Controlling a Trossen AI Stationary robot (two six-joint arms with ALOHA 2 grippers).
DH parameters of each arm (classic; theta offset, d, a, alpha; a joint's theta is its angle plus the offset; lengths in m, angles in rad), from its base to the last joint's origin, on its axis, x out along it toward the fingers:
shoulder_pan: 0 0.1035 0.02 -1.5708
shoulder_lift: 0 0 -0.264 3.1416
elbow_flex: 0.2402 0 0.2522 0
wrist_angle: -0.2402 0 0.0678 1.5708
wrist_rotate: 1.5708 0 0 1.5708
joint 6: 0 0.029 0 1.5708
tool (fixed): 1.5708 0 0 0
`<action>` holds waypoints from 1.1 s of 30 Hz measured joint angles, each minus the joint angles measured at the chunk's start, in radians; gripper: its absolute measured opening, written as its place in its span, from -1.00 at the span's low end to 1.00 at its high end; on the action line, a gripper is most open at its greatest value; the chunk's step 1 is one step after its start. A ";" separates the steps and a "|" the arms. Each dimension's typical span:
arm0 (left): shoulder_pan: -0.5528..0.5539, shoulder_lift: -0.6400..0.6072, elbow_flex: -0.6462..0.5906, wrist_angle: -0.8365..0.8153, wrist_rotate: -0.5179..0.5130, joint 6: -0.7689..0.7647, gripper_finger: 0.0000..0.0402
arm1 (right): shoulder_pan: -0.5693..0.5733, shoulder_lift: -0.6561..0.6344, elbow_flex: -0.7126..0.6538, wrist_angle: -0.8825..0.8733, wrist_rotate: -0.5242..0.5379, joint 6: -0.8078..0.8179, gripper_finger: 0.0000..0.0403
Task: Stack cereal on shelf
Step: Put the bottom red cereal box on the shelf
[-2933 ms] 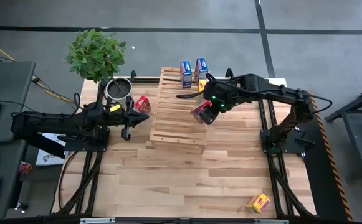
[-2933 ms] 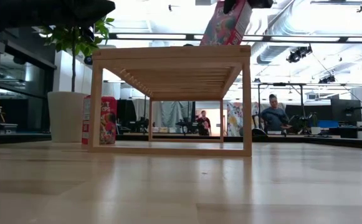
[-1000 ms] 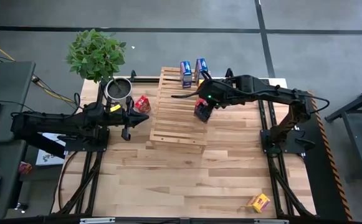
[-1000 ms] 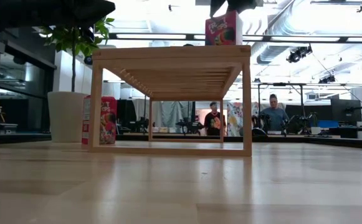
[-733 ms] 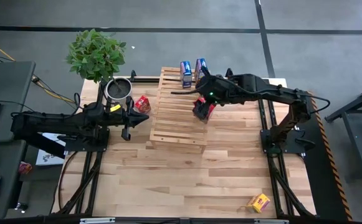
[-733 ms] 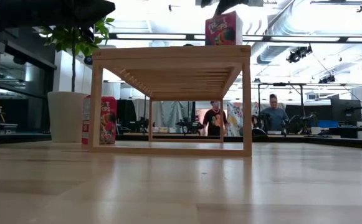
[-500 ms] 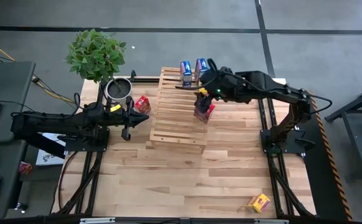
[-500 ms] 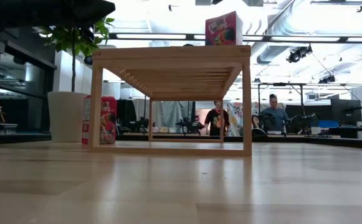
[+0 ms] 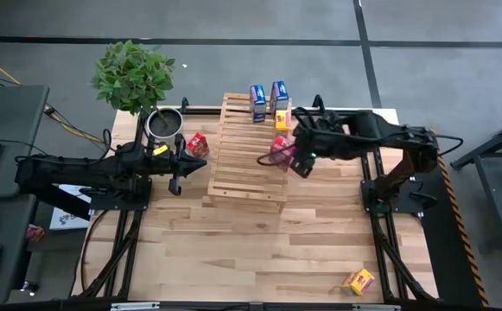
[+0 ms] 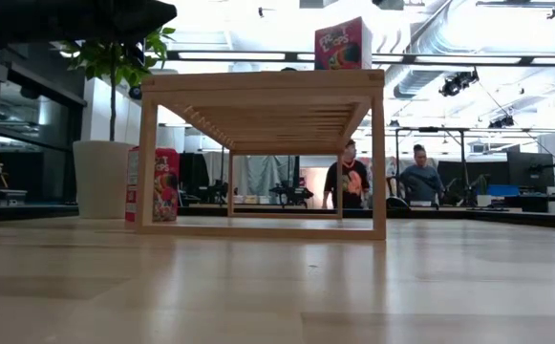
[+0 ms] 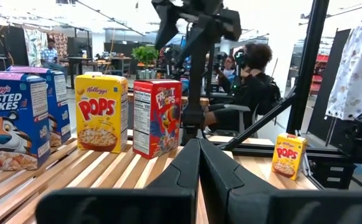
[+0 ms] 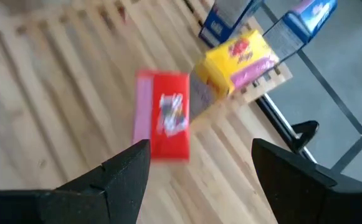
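Observation:
A red cereal box [image 12: 162, 116] stands upright on its bottom end on the slatted shelf [image 9: 242, 168], near the shelf's right edge [image 10: 344, 44]. Behind it stand a yellow box [image 12: 233, 58] and two blue boxes [image 9: 257, 101] [image 9: 278, 93]. My right gripper [image 12: 209, 174] hovers open above and to the right of the red box [image 9: 276, 152], touching nothing. My left gripper [image 9: 179, 179] waits shut over the table, left of the shelf. Another red box [image 9: 197, 143] stands on the table by the shelf's left side, and a yellow box [image 9: 359, 281] lies at the near right corner.
A potted plant [image 9: 134, 73] stands at the far left of the table. The near half of the plank tabletop [image 9: 251, 250] is bare. People move in the room behind [image 10: 352, 182].
My right gripper has opened to let go of the red box, risen off it and drawn back toward the table's right edge, turning its wrist as it went. The red box stays upright on the shelf where it was.

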 joint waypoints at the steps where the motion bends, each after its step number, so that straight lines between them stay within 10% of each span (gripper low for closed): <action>1: 0.000 0.000 0.000 0.000 0.000 0.000 -1.00 | 0.011 -0.006 0.000 0.001 0.010 0.019 0.35; 8: 0.000 0.000 0.000 -0.012 0.000 -0.003 -1.00 | 0.074 -0.115 -0.202 0.003 0.078 0.143 0.06; 16: 0.000 0.000 0.000 -0.005 0.000 -0.003 -1.00 | 0.105 -0.337 -0.747 0.141 0.248 0.442 -0.93; 24: 0.000 0.000 0.000 0.009 0.000 -0.003 -1.00 | 0.091 -0.459 -1.208 0.877 0.427 0.366 -0.98; 33: 0.000 0.000 0.000 0.007 0.000 -0.002 -1.00 | -0.020 -0.458 -1.383 1.405 0.415 0.114 -0.99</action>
